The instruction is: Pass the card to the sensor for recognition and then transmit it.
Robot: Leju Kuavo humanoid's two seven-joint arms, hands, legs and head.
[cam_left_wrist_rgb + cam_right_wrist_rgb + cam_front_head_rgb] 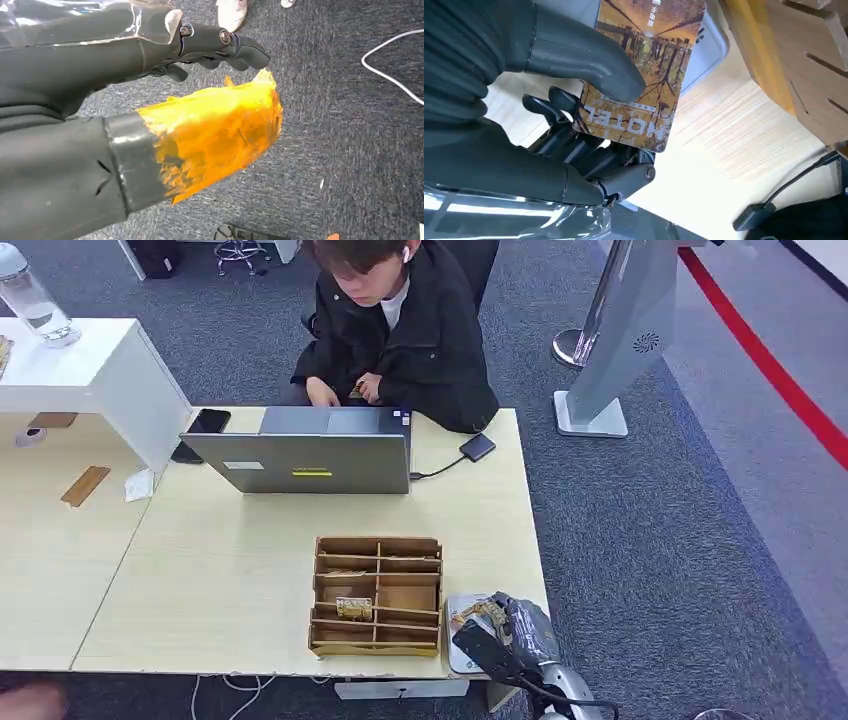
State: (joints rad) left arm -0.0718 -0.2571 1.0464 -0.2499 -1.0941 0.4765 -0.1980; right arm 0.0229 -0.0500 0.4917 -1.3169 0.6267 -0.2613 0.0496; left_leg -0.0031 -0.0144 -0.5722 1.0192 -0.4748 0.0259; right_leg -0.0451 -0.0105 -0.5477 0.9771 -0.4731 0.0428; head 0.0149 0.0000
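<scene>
My right hand (508, 628) is at the desk's front right corner, beside the wooden organizer. It pinches a card (644, 75) printed with autumn trees between the thumb (579, 57) and the dark fingers (574, 145). The card (480, 612) hovers just over the flat grey sensor pad (458, 640), whose rounded edge (706, 55) shows behind the card; whether they touch I cannot tell. My left hand (165, 55) hangs over the carpet with nothing in it. Its fingers are apart and its thumb (215, 135) is wrapped in orange tape.
A wooden compartment organizer (377, 595) stands left of the sensor. A person (400, 330) sits across the desk behind a grey laptop (310, 455), with a phone (208, 422) and a black adapter (477, 447) nearby. A grey kiosk stand (620, 330) is on the carpet to the right.
</scene>
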